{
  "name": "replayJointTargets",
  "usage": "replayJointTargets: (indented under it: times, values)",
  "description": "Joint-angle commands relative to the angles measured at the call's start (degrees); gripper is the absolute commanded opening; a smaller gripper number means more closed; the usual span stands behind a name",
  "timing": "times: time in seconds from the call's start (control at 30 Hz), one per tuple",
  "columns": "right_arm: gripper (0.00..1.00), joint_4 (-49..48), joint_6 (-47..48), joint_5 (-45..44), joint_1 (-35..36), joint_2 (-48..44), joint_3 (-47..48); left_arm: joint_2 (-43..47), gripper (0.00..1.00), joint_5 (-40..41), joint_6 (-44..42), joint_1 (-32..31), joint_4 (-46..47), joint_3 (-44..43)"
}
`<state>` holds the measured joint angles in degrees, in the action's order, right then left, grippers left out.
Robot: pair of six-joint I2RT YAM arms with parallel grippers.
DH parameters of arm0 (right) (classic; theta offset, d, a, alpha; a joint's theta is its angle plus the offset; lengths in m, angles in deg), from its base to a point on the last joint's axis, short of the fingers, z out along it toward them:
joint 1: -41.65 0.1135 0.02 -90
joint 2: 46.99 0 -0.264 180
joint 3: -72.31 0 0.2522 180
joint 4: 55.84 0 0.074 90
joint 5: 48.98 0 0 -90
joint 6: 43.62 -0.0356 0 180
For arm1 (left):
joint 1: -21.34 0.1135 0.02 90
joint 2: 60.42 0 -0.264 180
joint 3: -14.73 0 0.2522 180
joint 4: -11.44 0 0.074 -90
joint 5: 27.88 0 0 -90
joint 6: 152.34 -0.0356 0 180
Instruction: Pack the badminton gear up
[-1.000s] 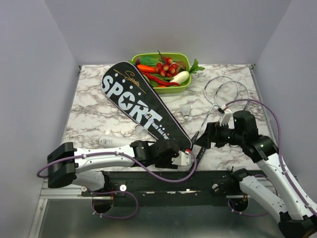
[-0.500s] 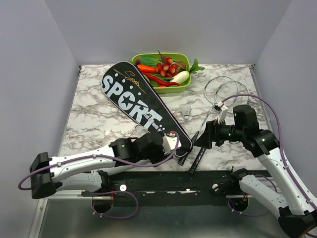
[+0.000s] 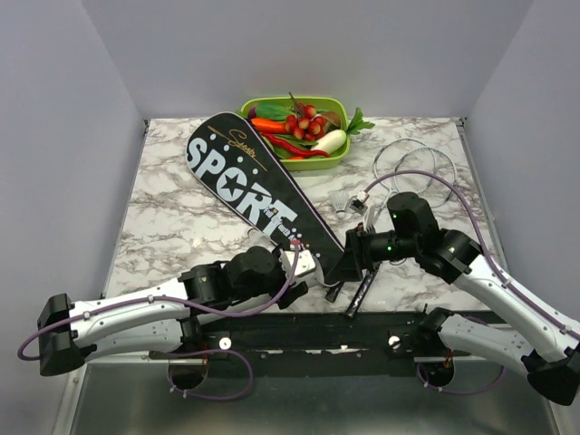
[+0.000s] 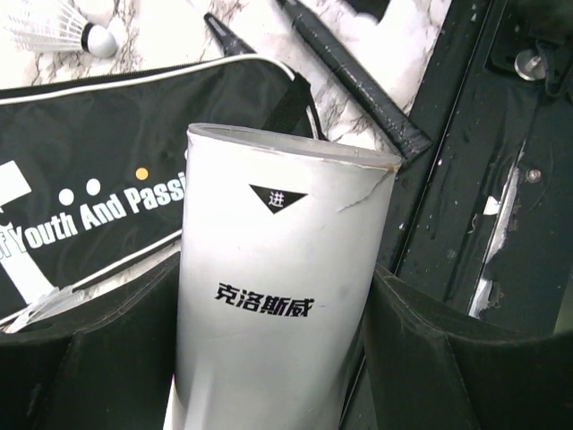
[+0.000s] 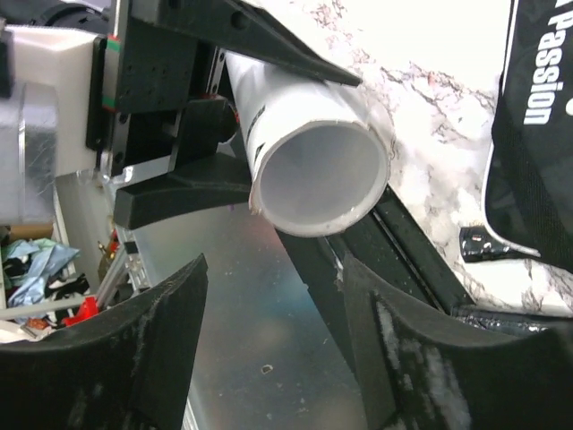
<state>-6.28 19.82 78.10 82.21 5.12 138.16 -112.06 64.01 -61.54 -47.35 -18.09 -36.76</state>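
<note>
After swinging in close just now, right gripper (image 3: 347, 261) spread apart, empty, facing the open mouth of the white plastic tube (image 4: 282, 269) squeezed in the left gripper (image 3: 308, 267). Small white feathered shuttlecock (image 3: 342, 202) lying apart from both jaws, the tube likely next.

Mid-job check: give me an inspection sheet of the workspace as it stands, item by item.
Surface: marble table, no damage seen.
Job's things: black SPORT bag lies diagonally. Two rackets lie to its right, handles toward the near edge. The shuttlecock is loose on the table beside the bag. A white tube is held off the table, its open end toward the right arm.
Clutter: green tray of toy vegetables at the far edge.
Grippers: left gripper shut on the white tube. Right gripper open, facing the tube's mouth, not touching.
Cables: purple cables run along both arms, no snag seen.
Surroundings: plain grey walls, blue cloth, a red thing and other clutter beyond the table.
</note>
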Motion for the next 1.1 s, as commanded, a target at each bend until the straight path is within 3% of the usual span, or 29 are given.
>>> replayJointTargets:
  times: [0.0, 0.13, 0.4, 0.57, 0.9, 1.07]
  values:
    - [0.66, -5.46, -3.58, -3.76, 2.07, 1.93, 1.87, 4.34, 0.0, -1.8, 14.76, -0.05, 9.96, 5.02]
    - [0.58, -7.66, -4.63, -3.6, 2.42, 2.9, 2.04, 7.33, 0.0, -3.65, 15.29, -0.05, 13.04, 7.76]
    - [0.54, -11.09, -6.57, -3.24, 6.37, 8.25, 4.33, 8.39, 0.0, -2.33, 15.46, -0.05, 13.84, 9.17]
    - [0.46, -12.5, -7.71, -4.56, 8.92, 10.98, 4.59, 8.83, 0.0, -0.58, 15.37, -0.05, 13.13, 8.99]
    - [0.1, -11.8, -8.32, -7.37, 10.33, 11.34, 5.56, 9.89, 0.0, 2.23, 15.37, -0.22, 12.69, 9.43]
    - [0.01, -10.48, -8.06, -9.13, 10.33, 9.15, 5.74, 11.91, 0.0, 4.35, 15.55, -0.66, 12.43, 9.96]
